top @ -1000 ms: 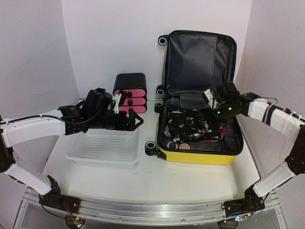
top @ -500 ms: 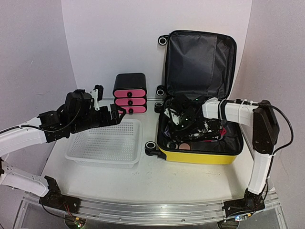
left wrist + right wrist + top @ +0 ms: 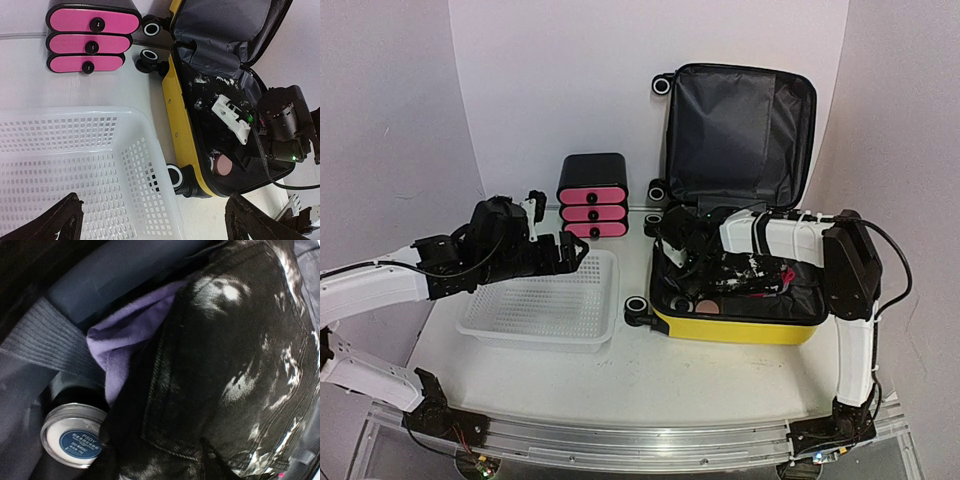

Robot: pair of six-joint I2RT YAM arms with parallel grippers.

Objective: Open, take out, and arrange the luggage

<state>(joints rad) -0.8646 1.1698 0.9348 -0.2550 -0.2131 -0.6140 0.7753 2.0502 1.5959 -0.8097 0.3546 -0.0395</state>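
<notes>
The luggage [image 3: 740,326] is a yellow hard-shell suitcase lying open, its dark grey lid [image 3: 740,130] propped against the back wall. It is packed with a black, white-streaked denim garment [image 3: 225,365], a purple cloth [image 3: 125,340] and a blue-labelled jar [image 3: 75,437]. My right gripper [image 3: 678,245] reaches into the left part of the case. Its dark fingers press into the denim [image 3: 165,465], and fabric hides how far they have closed. My left gripper [image 3: 570,252] hovers open and empty over the white mesh basket [image 3: 75,165].
The basket [image 3: 535,338] sits left of the suitcase. A black box with three pink drawers [image 3: 592,195] stands behind it by the wall. A round pink item [image 3: 223,165] lies in the case's near corner. Black wheels [image 3: 175,176] stick out toward the basket.
My right arm swung from the case's right side down into its left contents, with the jaws narrowing. My left gripper drew back left over the basket and stayed open.
</notes>
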